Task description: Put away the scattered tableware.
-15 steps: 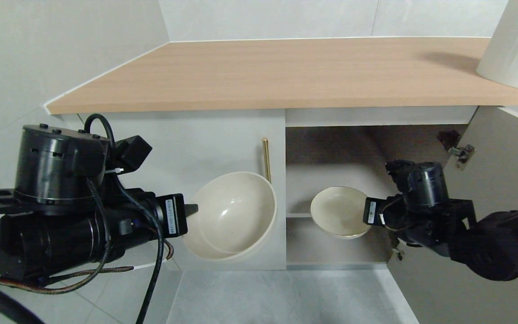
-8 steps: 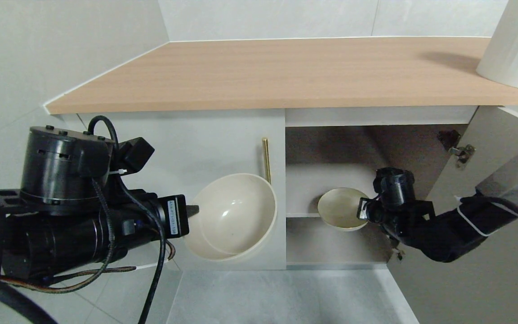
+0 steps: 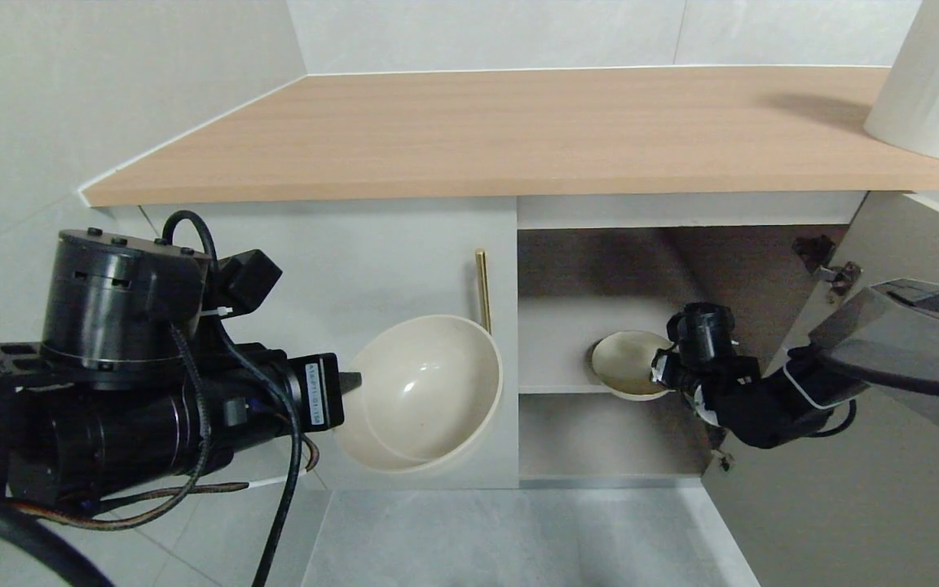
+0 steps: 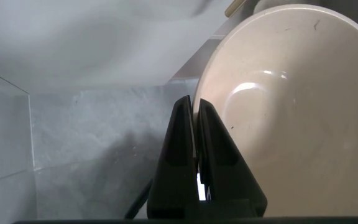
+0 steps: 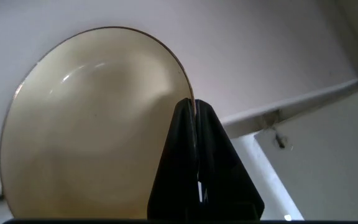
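A large cream bowl (image 3: pixel 421 395) hangs tilted in front of the shut left cabinet door, my left gripper (image 3: pixel 349 381) shut on its rim; the left wrist view shows the fingers (image 4: pixel 194 124) pinching the bowl's (image 4: pixel 291 106) edge. Inside the open right cabinet, a smaller cream bowl (image 3: pixel 628 364) is held just above the inner shelf (image 3: pixel 555 390), my right gripper (image 3: pixel 665 367) shut on its rim. In the right wrist view the gripper (image 5: pixel 194 112) clamps the small bowl's (image 5: pixel 92 124) edge.
A wooden countertop (image 3: pixel 518 139) runs above the cabinets, with a white ribbed container (image 3: pixel 938 81) at its far right. A gold handle (image 3: pixel 482 285) stands on the shut left door. The right cabinet door (image 3: pixel 885 326) is swung open. Grey floor (image 3: pixel 518 538) lies below.
My right arm has carried the small bowl deeper into the open cabinet, down toward the shelf. The left arm and large bowl have barely moved.
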